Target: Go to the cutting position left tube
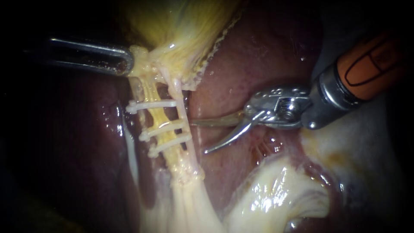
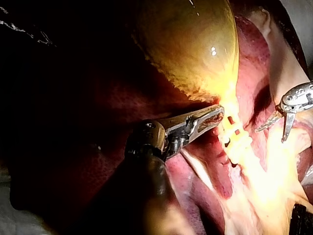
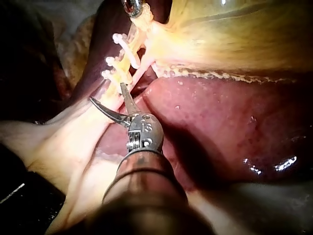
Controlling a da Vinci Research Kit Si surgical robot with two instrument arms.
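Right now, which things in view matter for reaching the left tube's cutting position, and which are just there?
In the job: right instrument, jaws open; left tube; three clips; left instrument, holding the gallbladder.
Just there: liver; pale tissue.

We see light pooled on the clips (image 1: 166, 129); left of them the liver (image 1: 64, 164) falls into shadow, and below-right of them wet tissue (image 1: 265, 194) glares white.
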